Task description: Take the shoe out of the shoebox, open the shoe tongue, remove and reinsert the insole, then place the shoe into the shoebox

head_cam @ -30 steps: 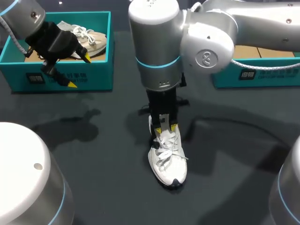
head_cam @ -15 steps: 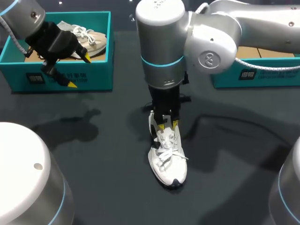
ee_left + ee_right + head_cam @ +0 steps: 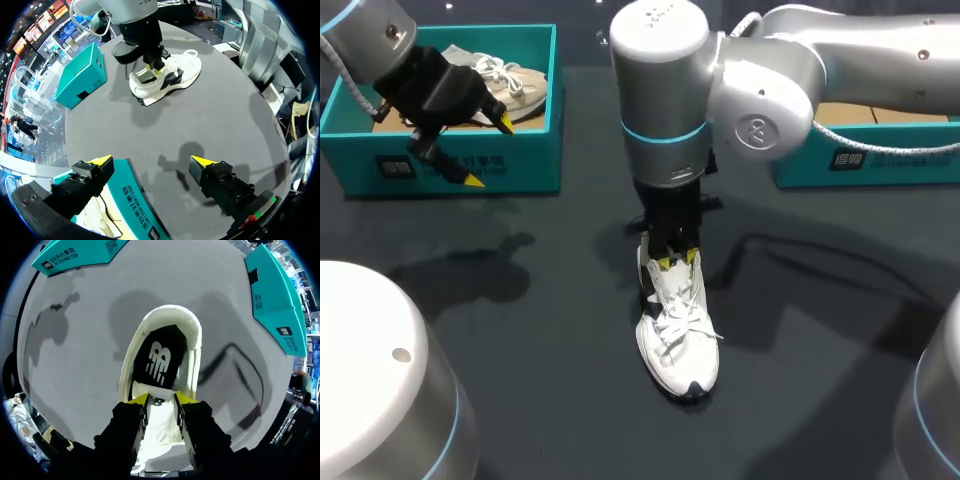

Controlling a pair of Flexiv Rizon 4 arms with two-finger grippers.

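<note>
Over the last second the right arm (image 3: 720, 90) has drawn the right gripper (image 3: 675, 262) slightly toward the heel of the shoe (image 3: 680, 340) and downward. The shoe itself has not shifted. Its fingers look clamped on the tongue (image 3: 159, 407), so I judge the tongue-opening step is under way. The black insole (image 3: 162, 357) is still inside the shoe.

The dark table (image 3: 520, 300) carries everything. The left shoebox (image 3: 520, 160) sits at its far left corner and holds a second shoe (image 3: 515, 85). The right shoebox (image 3: 880, 160) is along the far edge toward the right corner. The white shoe stands upright near the middle of the table, well apart from both boxes, toe toward the near edge. The left gripper (image 3: 488, 150) hangs over the left shoebox's near wall, fingers wide apart and holding nothing.
</note>
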